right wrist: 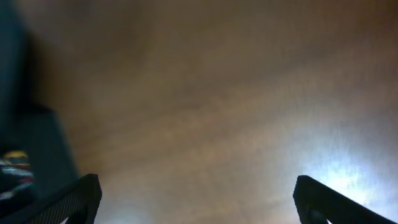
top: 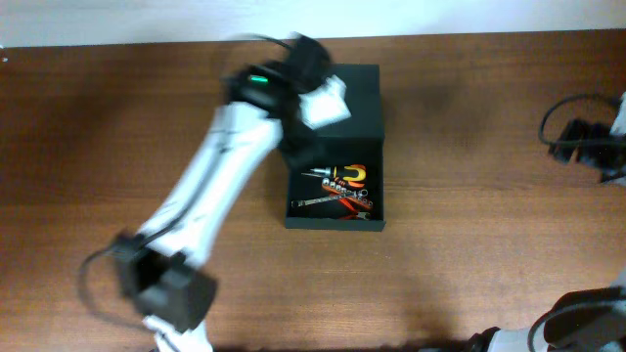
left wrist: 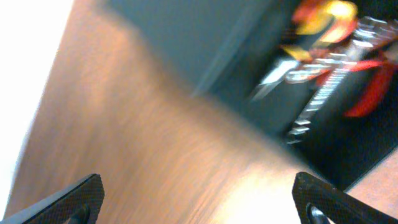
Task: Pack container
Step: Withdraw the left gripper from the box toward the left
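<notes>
The black container [top: 337, 147] stands open at mid-table, its flap lid [top: 357, 83] folded back on the far side. Several hand tools with red and yellow handles [top: 337, 191] lie in its near end. My left gripper [top: 291, 137] hangs over the wood just left of the container; in the blurred left wrist view its fingers [left wrist: 202, 202] are wide apart and empty, with the container [left wrist: 186, 37] and tools [left wrist: 329, 56] ahead. My right gripper [top: 577, 142] is far right, open and empty [right wrist: 199, 199] over bare wood, with the container [right wrist: 37, 149] at that view's left edge.
The brown wooden table [top: 469, 225] fills the views. My left arm [top: 215, 166] slants from the front left towards the container. A black cable [top: 558, 112] loops by the right gripper. The table's far edge [top: 147, 43] runs along the top.
</notes>
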You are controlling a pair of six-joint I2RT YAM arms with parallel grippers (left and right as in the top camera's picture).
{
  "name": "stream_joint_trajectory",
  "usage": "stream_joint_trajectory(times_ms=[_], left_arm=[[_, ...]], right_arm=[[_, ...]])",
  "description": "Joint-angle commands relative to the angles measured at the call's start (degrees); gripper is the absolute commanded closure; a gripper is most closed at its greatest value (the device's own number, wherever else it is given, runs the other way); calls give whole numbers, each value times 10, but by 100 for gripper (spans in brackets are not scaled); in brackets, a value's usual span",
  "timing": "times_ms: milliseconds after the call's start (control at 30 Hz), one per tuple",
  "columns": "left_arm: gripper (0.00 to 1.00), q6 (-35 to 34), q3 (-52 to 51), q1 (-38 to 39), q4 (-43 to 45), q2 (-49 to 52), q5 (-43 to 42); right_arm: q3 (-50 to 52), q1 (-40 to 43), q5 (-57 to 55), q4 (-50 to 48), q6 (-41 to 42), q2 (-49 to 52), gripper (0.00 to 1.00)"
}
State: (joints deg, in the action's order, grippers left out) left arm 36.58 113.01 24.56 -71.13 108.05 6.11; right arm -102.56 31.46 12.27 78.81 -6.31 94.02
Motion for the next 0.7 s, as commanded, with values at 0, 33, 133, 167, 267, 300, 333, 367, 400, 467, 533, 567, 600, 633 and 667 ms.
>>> stream_joint_trajectory(times_ms=[0,33,133,167,267,300,333,367,400,467,533,567,600,633,667], left_arm=[[1,-70,11,-76,-1,-78,-10],[1,-81,11,-112,-9,-103,-48],[1,-95,10,-163,-37,-138,-103],[1,-101,7,-174,-43,-147,-111],[1,-104,-22,-197,-42,-184,-113],[1,-104,-36,-199,-34,-196,-113],[1,-104,-58,-200,-25,-212,-112],[1,-104,-79,-200,-16,-228,-110],[1,-104,-110,-200,-4,-249,-108],[1,-113,-175,-200,31,-290,-108],[1,-117,-247,-200,68,-334,-106],[1,-118,-290,-200,89,-361,-106],[1,-121,-319,-200,106,-381,-106],[1,-128,-352,-200,124,-403,-106],[1,-135,-390,-200,144,-434,-104]], right_arm=[[-92,-7,68,44,-21,-9,1],[-114,-7,54,65,-21,-16,1],[-116,-7,33,85,-20,-49,1],[-116,-7,33,87,-20,-61,1],[-105,-7,19,85,-18,-113,1],[-99,-7,16,83,-18,-130,1],[-92,-8,16,80,-18,-145,1],[-78,-12,16,74,-19,-169,1],[-61,-19,16,67,-26,-193,1],[-21,-38,14,53,-40,-238,1],[31,-66,11,37,-46,-285,1],[65,-85,9,32,-56,-310,1],[93,-100,6,28,-57,-330,1],[127,-117,5,25,-57,-352,1],[162,-134,6,23,-57,-374,1]])
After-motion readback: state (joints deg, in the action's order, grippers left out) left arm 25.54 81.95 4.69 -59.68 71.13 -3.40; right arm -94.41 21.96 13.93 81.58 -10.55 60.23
